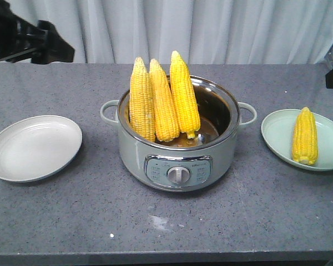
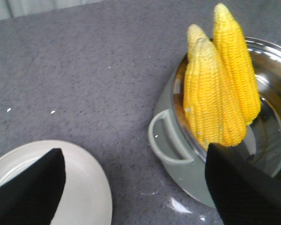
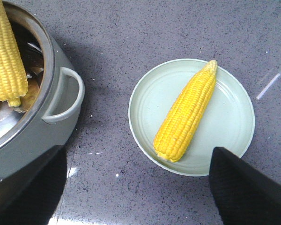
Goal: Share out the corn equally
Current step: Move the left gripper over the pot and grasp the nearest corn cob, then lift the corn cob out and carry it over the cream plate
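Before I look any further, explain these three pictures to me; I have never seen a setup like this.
This is a two-armed robot at a grey table. One picture looks across the table from the front; the other two come from cameras on the wrists, looking down.

In the middle stands a pot with three corn cobs leaning upright inside. To one side is an empty white plate; to the other, a pale green plate with one cob lying flat.

The black shapes at the bottom of the wrist views are the left end effector and right end effector. Both are open, holding nothing.
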Available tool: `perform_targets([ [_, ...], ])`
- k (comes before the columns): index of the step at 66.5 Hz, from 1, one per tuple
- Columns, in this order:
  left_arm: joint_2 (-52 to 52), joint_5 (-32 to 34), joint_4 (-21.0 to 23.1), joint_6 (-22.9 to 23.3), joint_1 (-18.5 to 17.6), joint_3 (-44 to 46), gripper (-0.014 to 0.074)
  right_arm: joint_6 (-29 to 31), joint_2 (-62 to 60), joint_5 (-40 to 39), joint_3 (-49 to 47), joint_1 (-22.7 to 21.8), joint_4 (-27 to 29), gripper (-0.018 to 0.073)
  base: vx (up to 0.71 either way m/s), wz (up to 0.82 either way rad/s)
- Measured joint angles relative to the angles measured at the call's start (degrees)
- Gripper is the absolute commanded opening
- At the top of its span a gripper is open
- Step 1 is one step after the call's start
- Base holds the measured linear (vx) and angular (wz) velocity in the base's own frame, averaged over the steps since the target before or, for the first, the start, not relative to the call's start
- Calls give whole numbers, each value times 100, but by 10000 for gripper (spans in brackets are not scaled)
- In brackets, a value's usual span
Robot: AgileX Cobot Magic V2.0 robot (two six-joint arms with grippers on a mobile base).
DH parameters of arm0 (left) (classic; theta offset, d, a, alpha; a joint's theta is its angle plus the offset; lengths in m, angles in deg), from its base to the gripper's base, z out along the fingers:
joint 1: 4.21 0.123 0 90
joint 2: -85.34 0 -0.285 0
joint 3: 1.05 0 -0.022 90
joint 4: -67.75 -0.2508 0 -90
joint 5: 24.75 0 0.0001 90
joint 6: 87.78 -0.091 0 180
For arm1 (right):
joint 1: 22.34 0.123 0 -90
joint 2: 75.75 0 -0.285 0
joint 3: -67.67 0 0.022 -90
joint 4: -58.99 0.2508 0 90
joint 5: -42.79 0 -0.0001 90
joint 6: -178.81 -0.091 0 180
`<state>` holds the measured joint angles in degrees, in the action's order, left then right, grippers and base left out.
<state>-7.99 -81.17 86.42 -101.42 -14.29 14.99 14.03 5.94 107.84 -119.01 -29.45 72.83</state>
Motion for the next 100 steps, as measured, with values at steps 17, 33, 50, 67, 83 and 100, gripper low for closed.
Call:
perform_targets([
  [17, -1261, 11, -6, -135, -533, 1064, 575, 1, 0, 0, 0, 0, 0, 594, 0, 0],
  [33, -2193, 325, -22, -239, -945, 1752, 575, 6, 0, 0, 0, 0, 29, 594, 0, 0],
  [50, -2852, 435, -290, -278, -1132, 2268, 575, 151, 0, -7, 0, 0, 242, 594, 0, 0],
  [67, -3020, 435, -571, -53, -1143, 2296, 575, 167, 0, -48, 0, 0, 259, 594, 0, 0],
  [83, -3052, 442, -447, -29, -1143, 2296, 409, 167, 0, -90, 0, 0, 259, 594, 0, 0],
  [100, -3052, 318, -128, -24, -1145, 2296, 24, 167, 0, -90, 0, 0, 259, 594, 0, 0],
])
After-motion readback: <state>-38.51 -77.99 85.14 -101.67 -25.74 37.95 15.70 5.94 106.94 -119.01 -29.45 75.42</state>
